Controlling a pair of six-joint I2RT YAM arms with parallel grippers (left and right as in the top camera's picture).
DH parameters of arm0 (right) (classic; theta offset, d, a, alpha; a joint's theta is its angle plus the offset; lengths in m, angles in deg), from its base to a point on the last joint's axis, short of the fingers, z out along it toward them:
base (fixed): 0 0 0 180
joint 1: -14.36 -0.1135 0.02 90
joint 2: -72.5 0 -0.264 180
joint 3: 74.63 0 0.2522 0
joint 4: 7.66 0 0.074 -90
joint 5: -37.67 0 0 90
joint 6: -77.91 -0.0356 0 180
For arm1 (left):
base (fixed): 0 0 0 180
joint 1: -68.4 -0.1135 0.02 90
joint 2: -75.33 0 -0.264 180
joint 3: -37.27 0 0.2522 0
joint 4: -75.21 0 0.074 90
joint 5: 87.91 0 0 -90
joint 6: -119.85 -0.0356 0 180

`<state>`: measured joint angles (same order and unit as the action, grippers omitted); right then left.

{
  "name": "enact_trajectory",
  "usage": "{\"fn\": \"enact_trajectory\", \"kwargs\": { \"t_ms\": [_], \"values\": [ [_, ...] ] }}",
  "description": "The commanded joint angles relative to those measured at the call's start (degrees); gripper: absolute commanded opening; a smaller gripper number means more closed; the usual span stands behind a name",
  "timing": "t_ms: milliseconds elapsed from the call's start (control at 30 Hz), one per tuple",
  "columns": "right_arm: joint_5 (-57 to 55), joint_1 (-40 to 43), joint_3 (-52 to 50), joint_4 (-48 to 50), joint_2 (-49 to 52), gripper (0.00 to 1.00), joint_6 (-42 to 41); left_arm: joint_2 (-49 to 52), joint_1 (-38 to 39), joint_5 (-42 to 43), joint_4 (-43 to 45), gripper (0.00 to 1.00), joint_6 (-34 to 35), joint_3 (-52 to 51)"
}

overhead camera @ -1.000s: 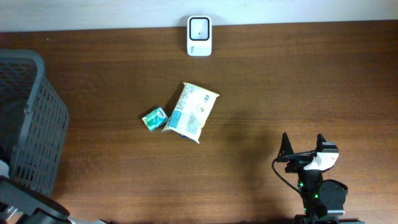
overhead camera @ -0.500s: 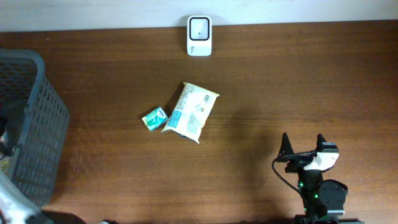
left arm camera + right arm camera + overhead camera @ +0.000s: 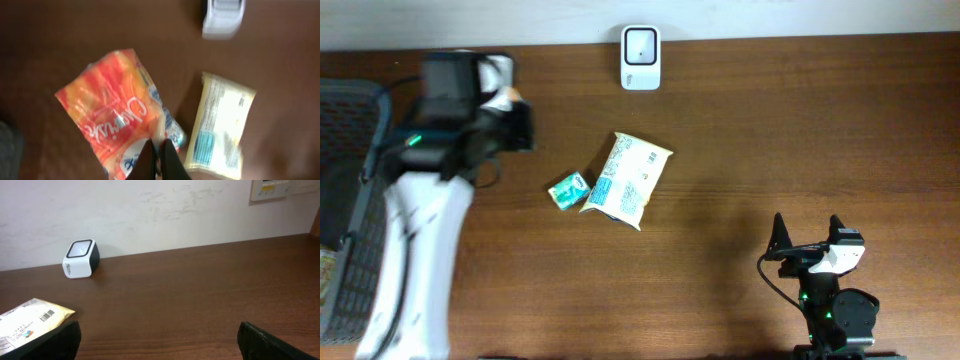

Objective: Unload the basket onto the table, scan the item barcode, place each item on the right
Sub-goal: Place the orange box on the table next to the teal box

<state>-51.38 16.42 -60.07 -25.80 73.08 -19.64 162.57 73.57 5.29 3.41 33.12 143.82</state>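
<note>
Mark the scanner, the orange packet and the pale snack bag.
scanner (image 3: 641,58): overhead view, middle of its white body.
orange packet (image 3: 112,115): left wrist view, middle of its printed face.
pale snack bag (image 3: 627,178): overhead view, middle of the pack.

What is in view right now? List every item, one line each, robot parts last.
table: one, dark brown wood, under everything
scanner: one, white with a dark face, middle of the far edge
snack bag: one, pale yellow with blue print and a barcode, lying flat mid-table
small packet: one, green, right beside the snack bag's left edge
basket: one, grey mesh, left edge of the table
orange packet: one, orange and white, held above the table
wall panel: one, cream, on the white wall behind
left end effector: one, dark, shut on the orange packet's edge, left of the scanner
right end effector: one, black, open and holding nothing, near right of the table
</note>
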Motion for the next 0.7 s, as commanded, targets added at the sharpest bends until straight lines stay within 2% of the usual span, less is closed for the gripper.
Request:
{"fn": "enact_trajectory", "kwargs": {
  "t_ms": [0,133,267,400,467,667],
  "values": [
    [-0.50,0.22,-0.48,-0.09,-0.37,0.99,-0.20,10.88,4.85,-7.17,-5.86,0.00,-4.39,-0.02],
    [-0.50,0.22,-0.48,-0.07,-0.37,0.99,-0.20,24.06,5.55,-9.81,-11.28,0.00,-3.93,-0.02],
    [-0.50,0.22,-0.48,-0.09,-0.37,0.99,-0.20,31.61,5.60,-10.73,-15.02,0.00,-3.26,-0.07],
    [-0.50,0.22,-0.48,-0.09,-0.37,0.99,-0.20,33.46,5.79,-9.62,-15.30,0.00,-3.28,-0.07],
    [-0.50,0.22,-0.48,-0.07,-0.37,0.99,-0.20,33.97,6.54,-5.86,-14.80,0.00,-3.30,-0.07],
    [-0.50,0.22,-0.48,-0.07,-0.37,0.99,-0.20,34.16,13.05,-3.80,-11.41,0.00,-3.32,-0.07]
  ]
}}
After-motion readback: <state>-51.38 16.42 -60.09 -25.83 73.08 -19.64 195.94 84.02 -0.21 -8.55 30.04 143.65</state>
